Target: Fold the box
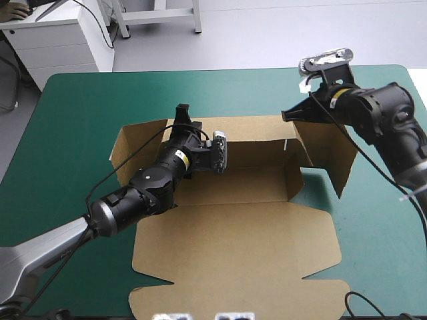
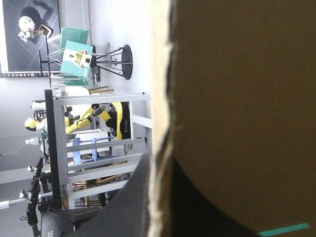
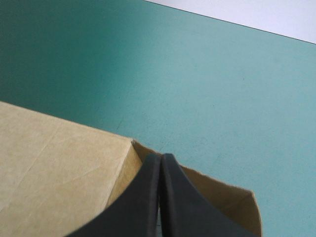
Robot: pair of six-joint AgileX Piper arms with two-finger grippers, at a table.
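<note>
The brown box (image 1: 233, 247) lies open on the teal-green cover, its back wall (image 1: 253, 130) raised and its big lid panel flat toward the near edge. My left gripper (image 1: 181, 113) is at the left part of the back wall. In the left wrist view the box's board (image 2: 237, 98) runs edge-on between the black fingers (image 2: 133, 197), so the left gripper (image 2: 159, 163) is shut on the box. My right gripper (image 1: 287, 117) is at the back right corner. Its shut tip (image 3: 160, 157) is moving in the air above where the wall (image 3: 59, 168) meets the side flap (image 3: 222, 197).
The left side wall (image 1: 130, 150) stands angled outward, and the right flap (image 1: 333, 157) leans out toward the right arm. Bare teal-green cover (image 1: 80, 133) surrounds the box on the left, far side and right. The lid's front flap (image 1: 233, 300) reaches the table's near edge.
</note>
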